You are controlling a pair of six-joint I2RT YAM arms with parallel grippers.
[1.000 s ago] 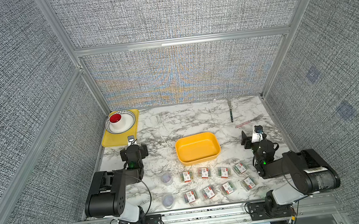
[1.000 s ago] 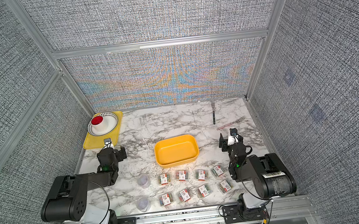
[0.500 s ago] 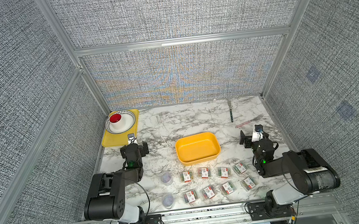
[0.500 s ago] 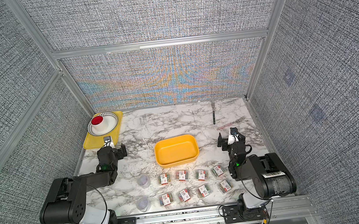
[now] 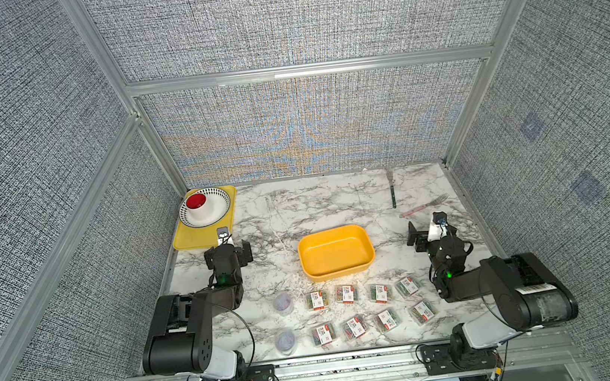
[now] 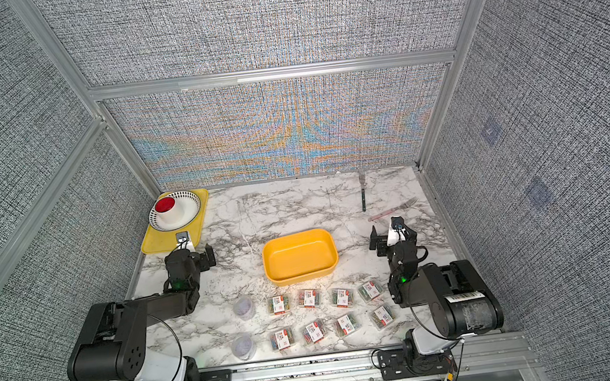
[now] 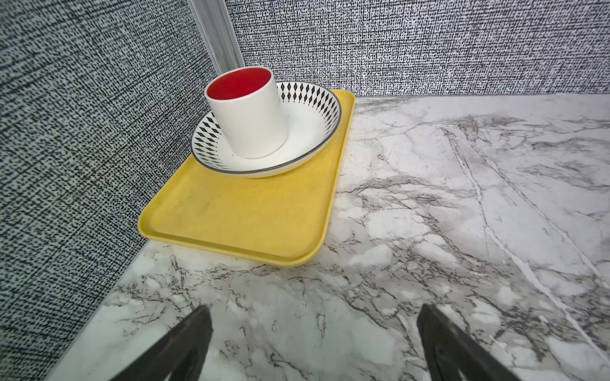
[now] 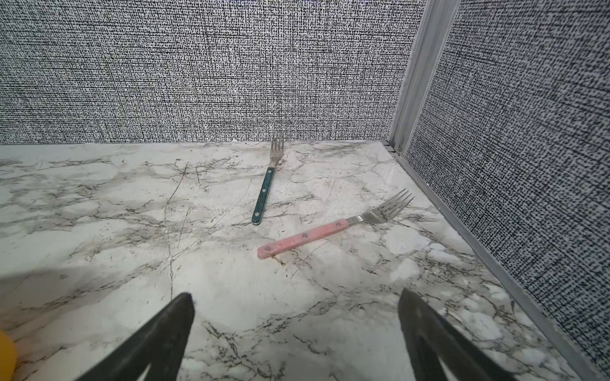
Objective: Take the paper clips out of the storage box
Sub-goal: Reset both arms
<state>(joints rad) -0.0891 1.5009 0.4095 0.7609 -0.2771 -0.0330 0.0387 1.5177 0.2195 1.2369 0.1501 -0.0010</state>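
Noted slight shifts over the last second: left gripper a touch nearer the yellow tray, right gripper opened wider in place. Found nothing else on the table displaced. Observed both grippers spread wide and grasping nothing, low over bare marble. Located storage box upright at mid-table. Found all paper clips outside it on the near side of the table. Counted eight labelled rectangular packs in two rows of four, and two round tubs just beside them on the left arm's side. Recorded white cup standing in patterned bowl on the tray. Recorded green-handled fork and pink-handled fork lying apart near the far right corner.
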